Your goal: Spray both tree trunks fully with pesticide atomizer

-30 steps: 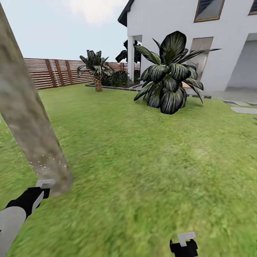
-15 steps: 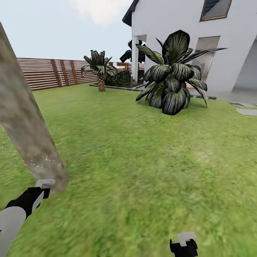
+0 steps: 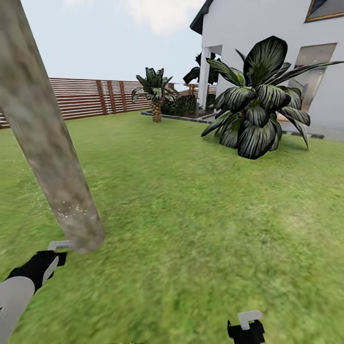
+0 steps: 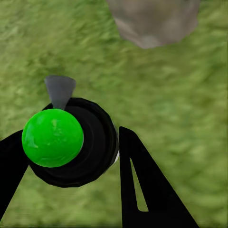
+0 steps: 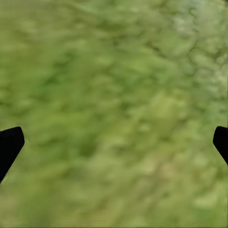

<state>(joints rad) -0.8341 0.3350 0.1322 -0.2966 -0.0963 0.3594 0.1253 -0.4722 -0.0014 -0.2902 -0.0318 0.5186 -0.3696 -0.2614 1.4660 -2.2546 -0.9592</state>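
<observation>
The lawn point(image 3: 200, 215) spread wide around the tree trunk point(image 3: 45, 138), which leaned close to the robot; the house point(image 3: 267, 43) and the fan-leaved plant point(image 3: 258, 114) stood well beyond the trunk, and the slatted fence point(image 3: 86, 98) ran far behind it. A scatter of pale specks sat low on the trunk, near its foot; the rest of the bark looked bare, so coverage seemed far from full. The left gripper point(image 4: 71, 156) was pinching the pesticide atomizer point(image 4: 71, 142), its green cap point(image 4: 52, 137) and grey nozzle point(image 4: 60, 90) aimed toward the trunk's base. The right gripper point(image 5: 114, 142) hung spread and empty over grass, well away from the trunk. The likely risk was that the nozzle, held so low beside the trunk, would wet only the foot and the grass, leaving the upper bark and far side dry; the leaning trunk could also be bumped by the left arm
</observation>
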